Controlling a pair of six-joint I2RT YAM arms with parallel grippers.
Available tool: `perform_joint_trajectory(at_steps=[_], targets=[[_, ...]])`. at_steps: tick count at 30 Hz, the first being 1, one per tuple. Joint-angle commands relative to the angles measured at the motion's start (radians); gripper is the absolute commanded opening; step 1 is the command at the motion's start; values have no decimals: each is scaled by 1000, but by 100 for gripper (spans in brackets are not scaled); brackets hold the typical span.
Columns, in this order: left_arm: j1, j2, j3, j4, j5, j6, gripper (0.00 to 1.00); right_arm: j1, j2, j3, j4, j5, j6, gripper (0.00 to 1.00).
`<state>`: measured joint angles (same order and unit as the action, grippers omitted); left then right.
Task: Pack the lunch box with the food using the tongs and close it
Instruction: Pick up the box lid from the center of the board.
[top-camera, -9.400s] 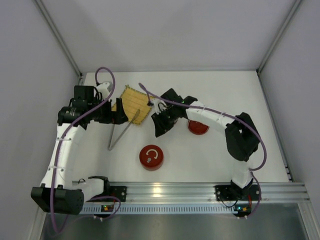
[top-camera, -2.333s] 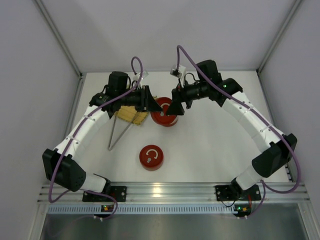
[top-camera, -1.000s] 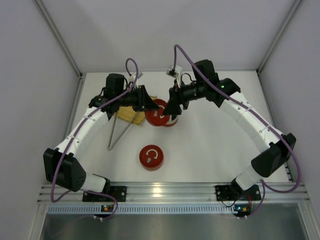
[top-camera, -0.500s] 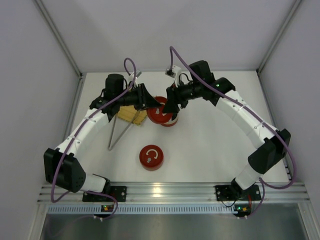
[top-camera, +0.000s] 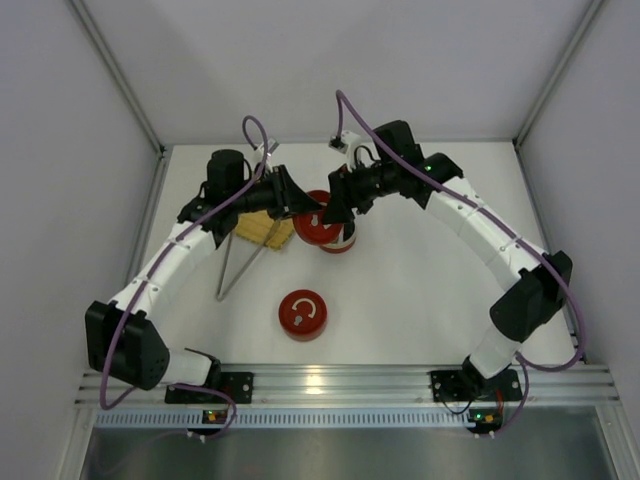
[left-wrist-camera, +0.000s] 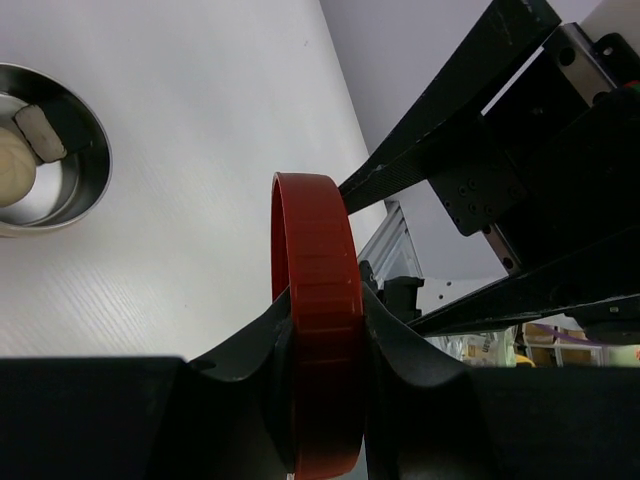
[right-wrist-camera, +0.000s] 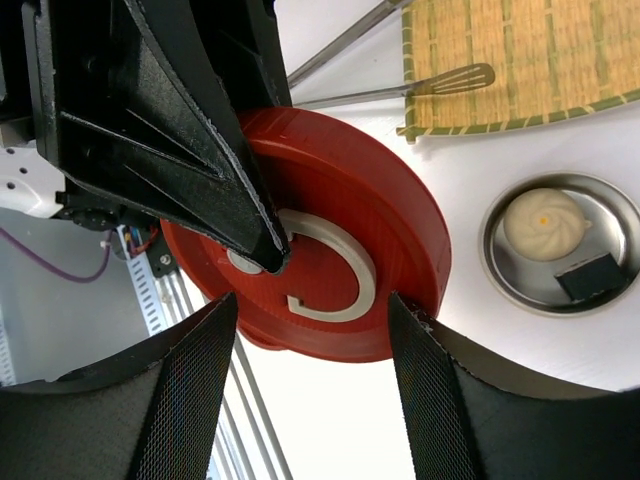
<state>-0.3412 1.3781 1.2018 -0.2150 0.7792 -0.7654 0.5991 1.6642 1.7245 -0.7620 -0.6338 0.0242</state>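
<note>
- The tongs (top-camera: 240, 265) lie unheld behind and outboard of my left gripper (left-wrist-camera: 325, 300), their tips on the yellow mat (right-wrist-camera: 520, 60). I judge they are parked there because both my arms are busy with closing.
- My left gripper is pinched narrow on the rim of the red lid (left-wrist-camera: 312, 240), which is tilted, marked face up, between my fingers, clear of the table. I take it the edge grip leaves both faces free for the other arm.
- Past my left fingertips and lower sits the steel bowl (left-wrist-camera: 100, 160), uncovered, with a white bun (right-wrist-camera: 545, 222) and a dark piece (right-wrist-camera: 590, 275) inside. The lid looks meant for it. I see no red or orange food.
- My right gripper (right-wrist-camera: 310, 305) faces the lid's top, which carries a white C-shaped mark. Its jaws are spread wide, one finger on each side. I cannot tell whether they touch the lid.
- The table (top-camera: 420, 290) is plain matte white. A second red lid (top-camera: 303, 314) lies flat on it, nearer my bases.
- Pale walls close three sides, and a metal rail runs along the near edge.
</note>
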Motion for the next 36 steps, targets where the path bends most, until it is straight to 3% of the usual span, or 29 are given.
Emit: perform_joint_trajectory(at_steps=[1,8,18,23,30,36], targets=[[2,-56,-11,112,-9,-20,0,1,19,49,58,-59,60,62],[4,-63,-31,118,-11,-9,0,-21,46,38,130,-266,163,59],[2,-63,-67,143,-21,-31,0,-90,23,-57,414,-575,399,45],[2,-57,-71,160,-21,-46,0,-88,-1,-126,604,-621,534,42],[5,-60,-71,167,-28,-51,0,-87,-6,-125,554,-589,508,40],[14,-60,-71,187,-26,-80,0,-88,0,-77,261,-474,238,38]])
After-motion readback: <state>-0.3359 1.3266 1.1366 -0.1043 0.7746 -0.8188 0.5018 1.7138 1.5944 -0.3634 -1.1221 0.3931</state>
